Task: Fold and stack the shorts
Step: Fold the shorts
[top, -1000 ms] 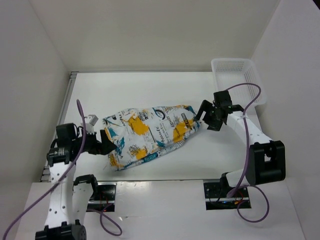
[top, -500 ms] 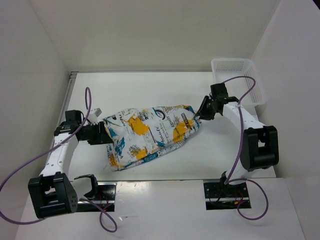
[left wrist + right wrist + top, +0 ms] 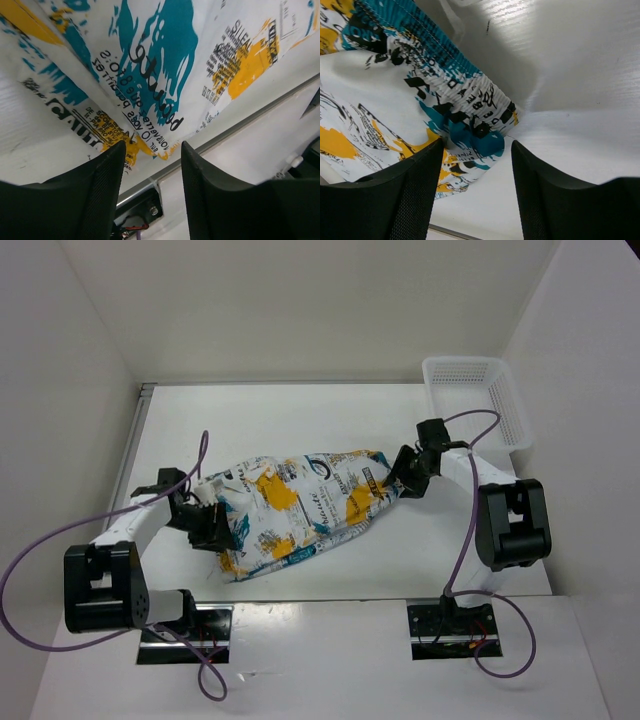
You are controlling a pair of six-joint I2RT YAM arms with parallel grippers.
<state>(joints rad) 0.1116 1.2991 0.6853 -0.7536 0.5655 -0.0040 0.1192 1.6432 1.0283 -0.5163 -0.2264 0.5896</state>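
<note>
The printed shorts (image 3: 300,508) lie spread across the middle of the table, leg hems at the left, waistband at the right. My left gripper (image 3: 222,533) is open at the shorts' near-left hem; the left wrist view shows the hem corner (image 3: 150,140) just beyond its parted fingers. My right gripper (image 3: 398,483) is open at the waistband end; in the right wrist view the teal gathered waistband corner (image 3: 480,132) lies between and just ahead of the fingers (image 3: 415,190). Neither gripper holds fabric.
A white mesh basket (image 3: 476,400) stands at the back right corner. The table's near edge with a metal rail (image 3: 240,127) runs close below the shorts' hem. White walls close in the table at left, back and right.
The left gripper lowered at the near-left hem. The right gripper moved left and lowered onto the waistband end. The shorts have not moved.
</note>
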